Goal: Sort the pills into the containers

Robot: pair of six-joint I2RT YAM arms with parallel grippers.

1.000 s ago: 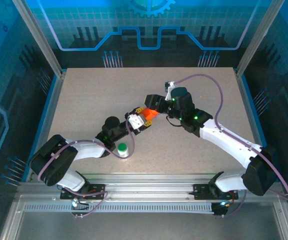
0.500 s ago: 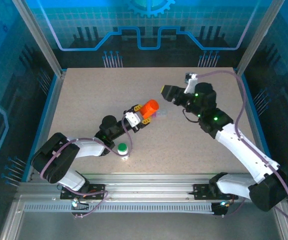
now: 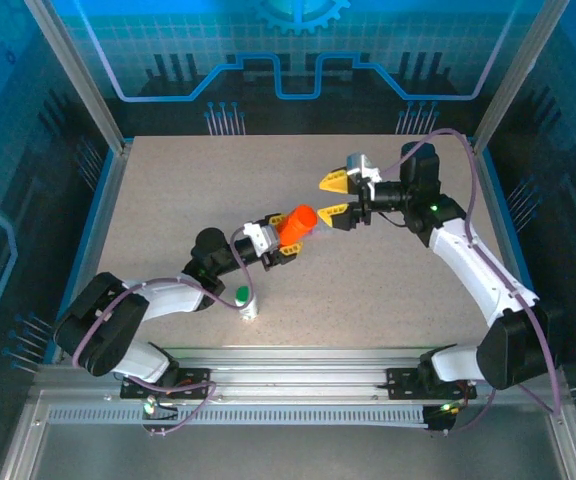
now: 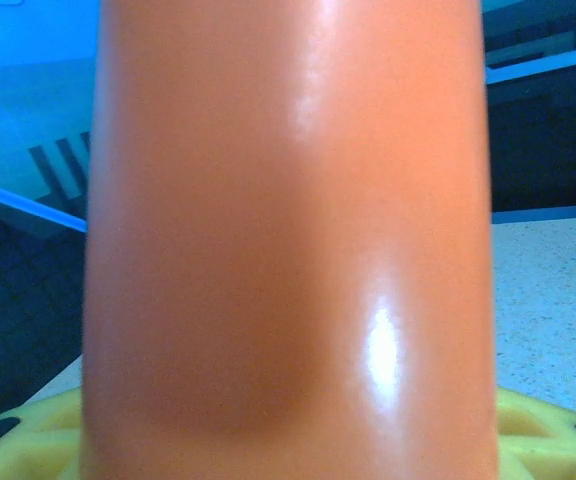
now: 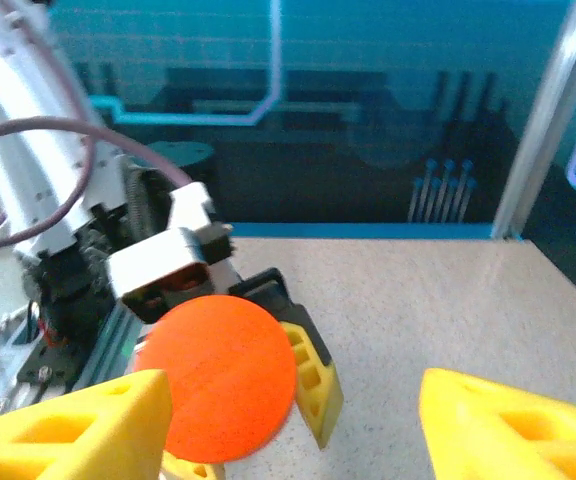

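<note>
The left tool (image 3: 288,236) has a green-capped white bottle (image 3: 245,298) upright behind it, beside its arm. It is clamped partway shut on a glossy, smooth orange bottle (image 4: 288,240), which hides most of its yellow fingers (image 4: 28,445). Just beyond the bottle's flat round end, the right tool (image 3: 334,197) gapes empty, its wedge-shaped fingers cut off at the wrist view's edge. Speckled beige surface (image 3: 168,210); blue patterned panels (image 3: 298,50) beyond.
</note>
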